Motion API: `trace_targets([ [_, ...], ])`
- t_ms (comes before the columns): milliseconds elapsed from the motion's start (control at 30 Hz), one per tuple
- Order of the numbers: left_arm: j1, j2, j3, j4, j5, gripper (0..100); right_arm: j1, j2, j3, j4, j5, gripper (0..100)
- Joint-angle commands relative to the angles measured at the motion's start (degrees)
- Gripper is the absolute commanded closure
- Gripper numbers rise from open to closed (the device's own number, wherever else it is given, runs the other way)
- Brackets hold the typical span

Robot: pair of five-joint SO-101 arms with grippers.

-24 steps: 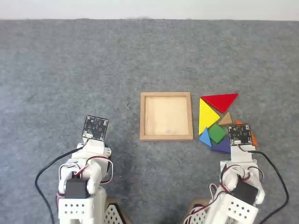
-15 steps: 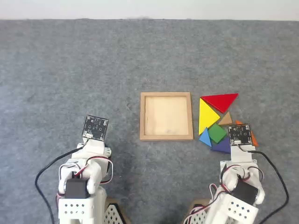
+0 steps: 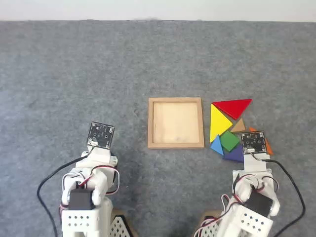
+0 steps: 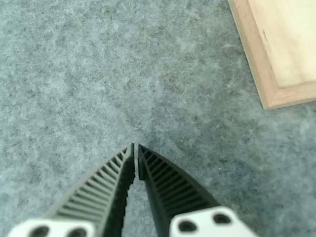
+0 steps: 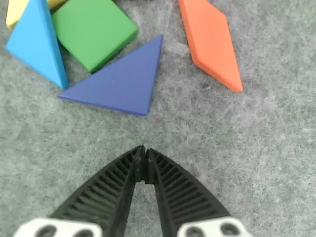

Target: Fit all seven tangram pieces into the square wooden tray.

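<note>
The square wooden tray (image 3: 150, 123) lies empty at the middle of the grey carpet; one corner of the tray (image 4: 269, 84) appears in the left wrist view. To its right lie the tangram pieces: red triangle (image 3: 232, 106), yellow triangle (image 3: 217, 122), tan triangle (image 3: 239, 126), green square (image 3: 228, 141), blue triangle (image 3: 217, 145), purple triangle (image 3: 234, 154) and orange parallelogram (image 3: 267, 145). My right gripper (image 5: 145, 150) is shut over bare carpet, just short of the purple triangle (image 5: 121, 81), green square (image 5: 92, 30), blue triangle (image 5: 36, 42) and orange parallelogram (image 5: 211, 42). My left gripper (image 4: 135, 147) is shut over carpet left of the tray.
The left arm (image 3: 91, 177) stands near the front edge at the left, and the right arm (image 3: 253, 182) at the front right, partly covering the pieces. Grey carpet (image 3: 74, 74) stretches wide around the tray. A pale wall edge (image 3: 158, 10) runs along the far side.
</note>
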Motion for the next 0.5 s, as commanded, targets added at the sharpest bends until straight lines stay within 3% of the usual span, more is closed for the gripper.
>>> trace_targets([
  [0,-0.18,-1.14,-0.66,0.26,0.53,99,-0.22,-0.31,0.97,0.57,-0.18,99.0],
  [167,-0.18,-1.14,-0.66,0.26,0.53,99,-0.22,-0.40,-1.23,-4.00,0.09,99.0],
  [300,-0.18,-1.14,-0.66,0.26,0.53,99,-1.19,0.31,-5.45,-11.38,10.20,98.9],
  [467,-0.18,-1.14,-0.66,0.26,0.53,99,-4.00,0.40,-13.19,-8.40,11.08,98.0],
])
